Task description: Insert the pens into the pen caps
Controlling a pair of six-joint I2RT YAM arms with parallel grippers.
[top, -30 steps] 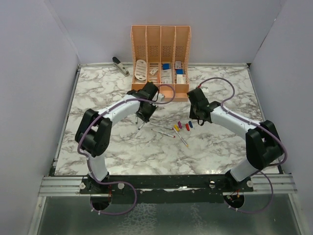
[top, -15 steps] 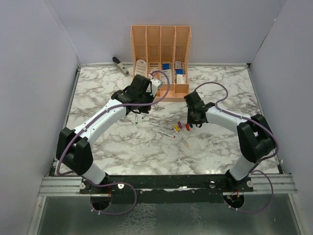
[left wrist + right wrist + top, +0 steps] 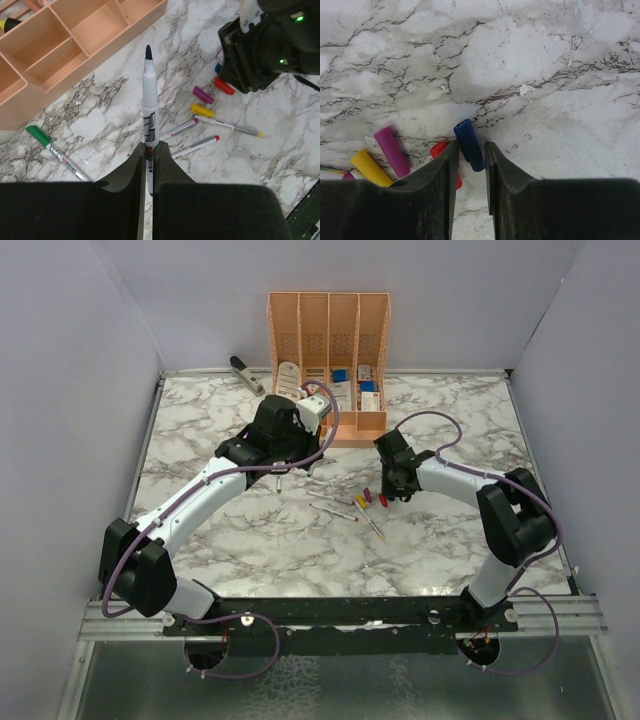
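My left gripper (image 3: 149,146) is shut on a white-grey pen (image 3: 149,95) with a dark blue tip and holds it above the marble table (image 3: 250,540); in the top view the gripper (image 3: 282,470) is left of the caps. My right gripper (image 3: 471,145) is open and low on the table, its jaws on either side of the blue cap (image 3: 469,144). The red cap (image 3: 440,149), purple cap (image 3: 392,150) and yellow cap (image 3: 369,167) lie just to its left. Three pens (image 3: 200,145) lie near them. A pen with a green end (image 3: 37,135) lies by the organizer.
The peach organizer (image 3: 328,340) stands at the back middle, and its compartments show in the left wrist view (image 3: 75,30). A grey-black stapler (image 3: 243,373) lies at the back left. My right gripper's black body (image 3: 265,45) is close to the held pen's tip.
My left arm has stretched out and swung its gripper up and back with the pen. My right gripper has moved down onto the blue cap.
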